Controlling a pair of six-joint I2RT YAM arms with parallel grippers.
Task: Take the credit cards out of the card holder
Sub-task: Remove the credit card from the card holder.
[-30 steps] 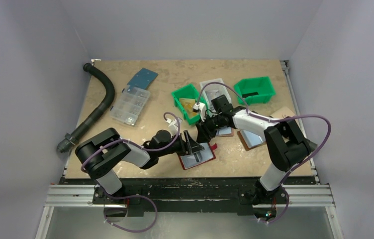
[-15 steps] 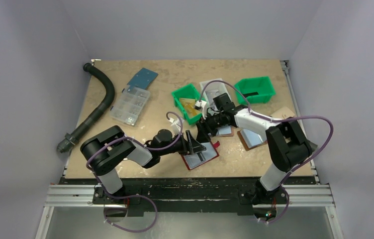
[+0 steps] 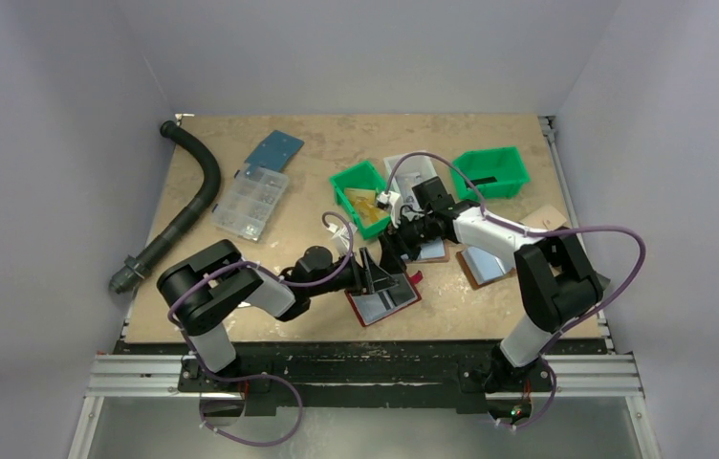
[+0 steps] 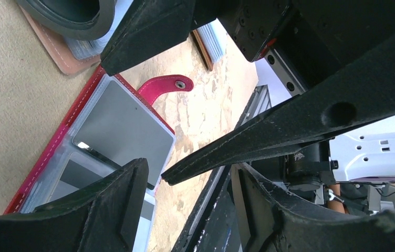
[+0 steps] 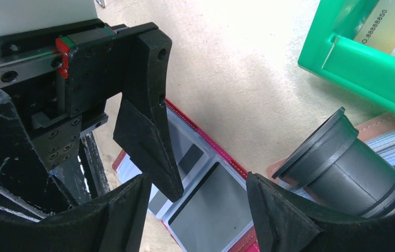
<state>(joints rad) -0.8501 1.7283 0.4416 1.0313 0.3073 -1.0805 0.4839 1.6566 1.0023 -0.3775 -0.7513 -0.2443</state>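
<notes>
Two arms meet over the card holder [image 3: 384,304], which lies spread open on the table [image 3: 270,316] near the front edge, roughly midway between the two bases. Its maroon cover faces down and its pale, shiny pockets face up. I see its red tab [image 3: 413,278] sticking out on the side towards the right arm.

1. Left gripper [image 3: 379,278]: it reaches in from the left, low over the holder's far half. In the left wrist view the jaws stand apart with nothing between them. One fingertip [image 4: 132,178] overlaps the edge of a pocket, but I cannot tell whether it touches.
2. Right gripper [image 3: 393,256]: it comes in from the far right, just beyond the holder and next to the left gripper. The right wrist view shows its jaws spread wide and empty above the pockets.
3. Credit cards [image 4: 122,131]: I see grey cards seated in the clear pockets, one bearing a dark stripe [image 5: 189,157]. None is lifted out.

Surroundings: one brown folder [image 3: 483,267] lies to the right of the holder and another [image 3: 431,252] sits under the right wrist. Two green bins [image 3: 360,182] [image 3: 490,172] stand further back. A clear compartment box [image 3: 250,203] and a black hose [image 3: 190,196] lie on the far left.
</notes>
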